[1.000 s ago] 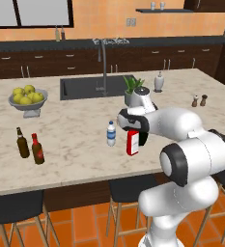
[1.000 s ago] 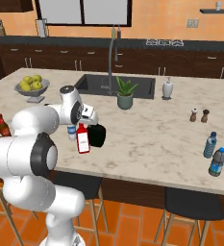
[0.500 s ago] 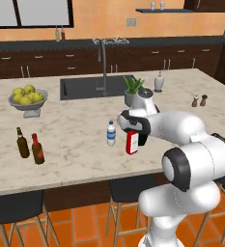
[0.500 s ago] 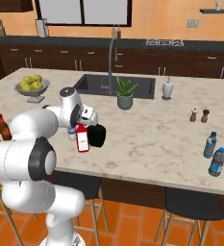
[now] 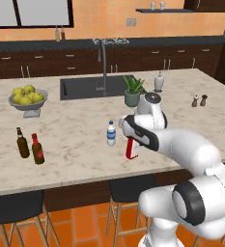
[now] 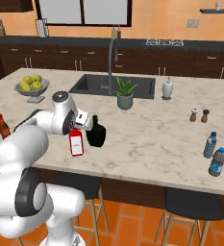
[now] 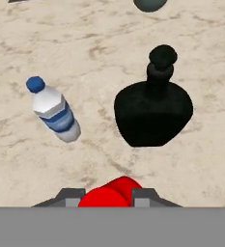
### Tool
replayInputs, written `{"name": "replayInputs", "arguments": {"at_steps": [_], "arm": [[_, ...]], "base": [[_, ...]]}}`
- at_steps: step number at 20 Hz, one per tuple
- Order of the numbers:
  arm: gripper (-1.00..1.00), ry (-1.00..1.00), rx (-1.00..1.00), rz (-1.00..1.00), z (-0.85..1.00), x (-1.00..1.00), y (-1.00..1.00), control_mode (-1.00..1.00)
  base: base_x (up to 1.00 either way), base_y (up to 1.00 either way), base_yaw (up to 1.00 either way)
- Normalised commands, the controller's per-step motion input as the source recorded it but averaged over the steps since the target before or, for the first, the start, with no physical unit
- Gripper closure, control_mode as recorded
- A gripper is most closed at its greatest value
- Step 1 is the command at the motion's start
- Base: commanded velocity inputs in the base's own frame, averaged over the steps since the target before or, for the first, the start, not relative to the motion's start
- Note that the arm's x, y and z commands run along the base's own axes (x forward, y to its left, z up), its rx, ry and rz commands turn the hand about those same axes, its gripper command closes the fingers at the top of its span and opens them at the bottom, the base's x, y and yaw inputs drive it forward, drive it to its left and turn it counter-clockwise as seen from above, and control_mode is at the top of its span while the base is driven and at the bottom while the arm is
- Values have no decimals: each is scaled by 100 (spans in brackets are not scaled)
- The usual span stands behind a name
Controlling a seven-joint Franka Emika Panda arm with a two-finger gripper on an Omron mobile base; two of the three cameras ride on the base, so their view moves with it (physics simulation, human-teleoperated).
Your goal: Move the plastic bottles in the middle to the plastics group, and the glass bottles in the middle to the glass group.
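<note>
Water bottle (image 7: 53,115): light plastic, mid-desk, left | Flat red bottle (image 5: 132,147): rigid, slippery, fragile glass; take it at the neck | Tool (image 7: 106,197): fingers flank its red top, closure indeterminable | Black round-bodied bottle (image 7: 153,109): right, just beside

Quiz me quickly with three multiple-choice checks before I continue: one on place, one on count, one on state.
1. The fingers flank the top of the:
A. clear water bottle
B. flat red white-labelled bottle
C. potted plant

2. Bottles in the glass group at the counter's left end:
A. one
B. two
C. four

3. The squat black round-bodied bottle:
A. stands upright
B. lies on its side
C. is lifted

Answers: B, its red top sits between the fingers; B, brown and dark-red bottles stand together; A, it stands on the marble counter.
</note>
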Motion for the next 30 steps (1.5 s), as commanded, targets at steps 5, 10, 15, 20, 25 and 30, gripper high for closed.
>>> {"name": "replayInputs", "arguments": {"at_steps": [5,10,15,20,25,30], "arm": [[100,-3,0,0,33,-34,17,-100],[100,-7,0,0,7,-37,54,-100],[100,-2,0,0,0,-20,79,-100],[100,-1,0,1,0,-1,89,-100],[100,-1,-1,11,0,7,92,-100],[100,0,-1,12,0,21,88,-100]], "base": [[0,0,0],[0,0,0],[0,0,0],[0,0,0],[0,0,0],[0,0,0]]}}
